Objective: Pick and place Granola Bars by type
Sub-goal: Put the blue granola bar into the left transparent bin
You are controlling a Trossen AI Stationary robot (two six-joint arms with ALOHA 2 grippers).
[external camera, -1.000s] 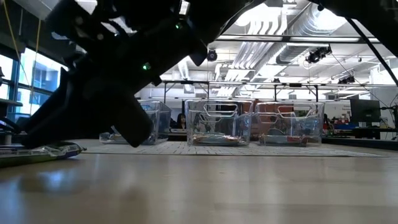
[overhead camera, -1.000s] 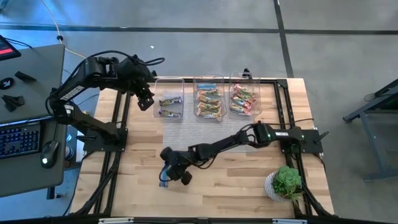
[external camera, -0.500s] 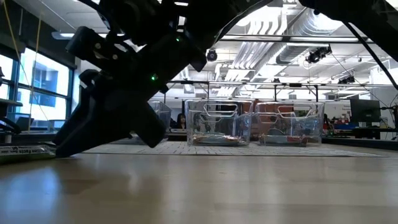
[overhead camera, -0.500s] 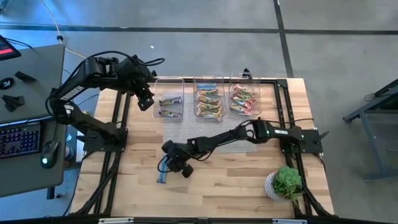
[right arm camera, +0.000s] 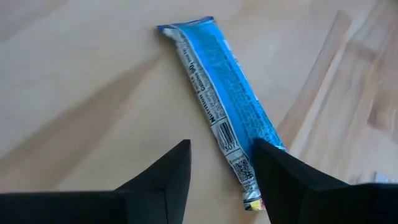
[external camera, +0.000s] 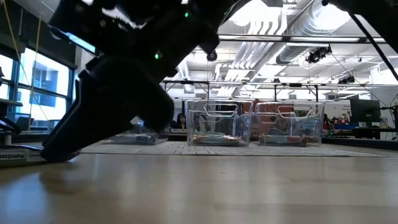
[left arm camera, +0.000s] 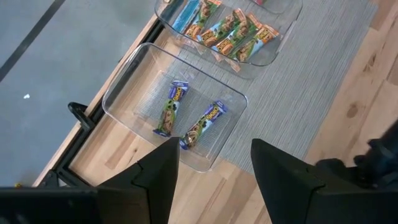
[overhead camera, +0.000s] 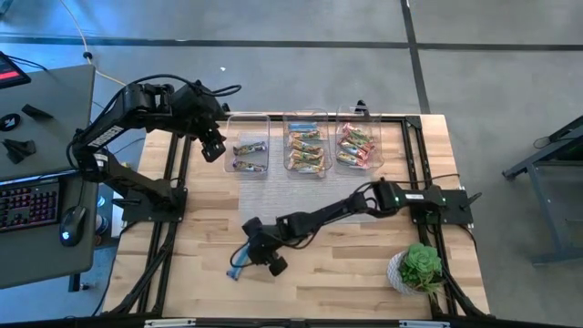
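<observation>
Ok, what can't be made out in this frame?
- Blue bar, right wrist view: one end lies under the right gripper's fingers; contact unclear.
- Same bar, low view: the arm hides most of it.
- Bars in the left bin, high view: printing too small.
- Right bin, low view: contents blurred.

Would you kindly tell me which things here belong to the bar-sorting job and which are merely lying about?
Job:
blue bar on the table
bars in the three clear bins
right gripper, open over the blue bar
left gripper, open

Lying about:
potted plant
keyboard

Bright overhead lighting throughout; the low view's foreground arm is blurred, backlit.
</observation>
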